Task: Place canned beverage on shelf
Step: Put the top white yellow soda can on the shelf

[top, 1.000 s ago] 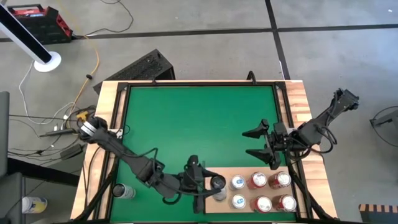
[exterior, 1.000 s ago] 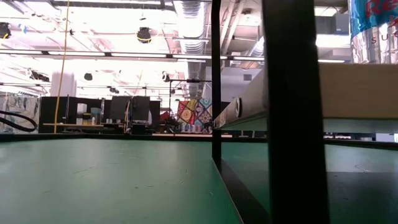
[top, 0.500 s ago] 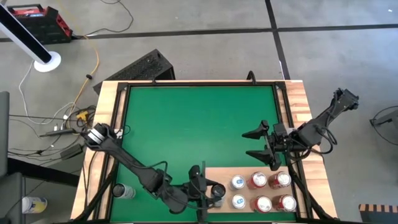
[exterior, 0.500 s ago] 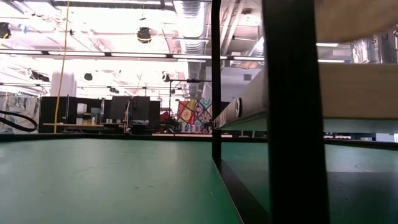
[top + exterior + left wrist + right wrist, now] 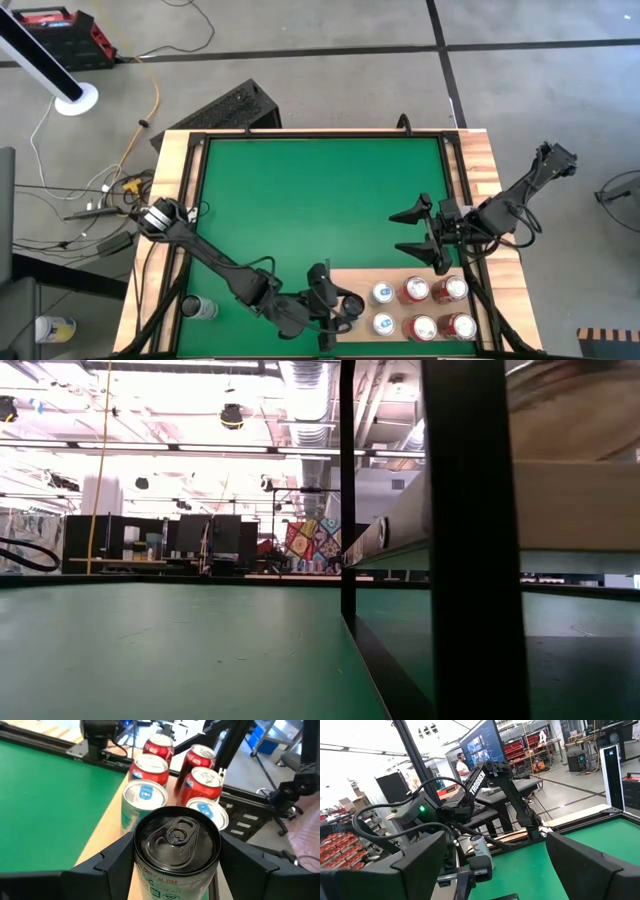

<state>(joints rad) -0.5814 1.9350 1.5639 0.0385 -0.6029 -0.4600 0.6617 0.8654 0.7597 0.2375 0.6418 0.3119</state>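
A green-and-white can with a black top (image 5: 176, 836) stands upright between the fingers of my left gripper (image 5: 335, 305), which is shut on it over the left end of the pale wooden shelf (image 5: 400, 275) at the table's near right. Several cans stand on the shelf: two with silver tops (image 5: 145, 795) and red ones (image 5: 205, 780) behind them. My right gripper (image 5: 398, 230) hangs open and empty over the green mat, just beyond the shelf's far edge. My left gripper pinches the can between its two fingers (image 5: 112, 862), on opposite sides of its wall just under the top rim (image 5: 142, 870). The fingers reach in about level from the table's left. The can stays upright; its bottom is hidden, so whether it rests on the shelf I cannot tell.
One more can (image 5: 197, 308) stands on the green mat at the near left, just inside the black frame. A black frame post (image 5: 470, 540) rises in front of the shelf's edge (image 5: 580, 500) in the low view. The mat's far part is free.
My left gripper has sunk and gone toward the table's near edge with the can, which stays upright over the shelf's left end.
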